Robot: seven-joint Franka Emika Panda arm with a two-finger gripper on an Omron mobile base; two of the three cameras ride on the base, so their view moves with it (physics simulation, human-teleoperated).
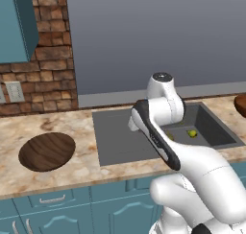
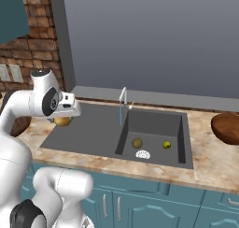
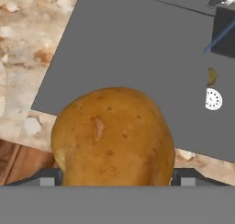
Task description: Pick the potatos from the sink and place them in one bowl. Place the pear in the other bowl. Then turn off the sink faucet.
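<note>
White arm bent at the elbow, forearm reaching left over the flat grey sink panel (image 2: 88,129); pincer (image 3: 114,179) clenched on a golden-brown potato (image 3: 112,138), fingertips hidden behind it. Below the pincer, a cut-off dark wood bowl (image 1: 47,151) on the table. Well away in the well lie a dull potato (image 2: 137,143) and a small yellow-green fruit (image 2: 166,145).

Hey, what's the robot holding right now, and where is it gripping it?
A golden potato, gripped across its sides by the tool.
</note>
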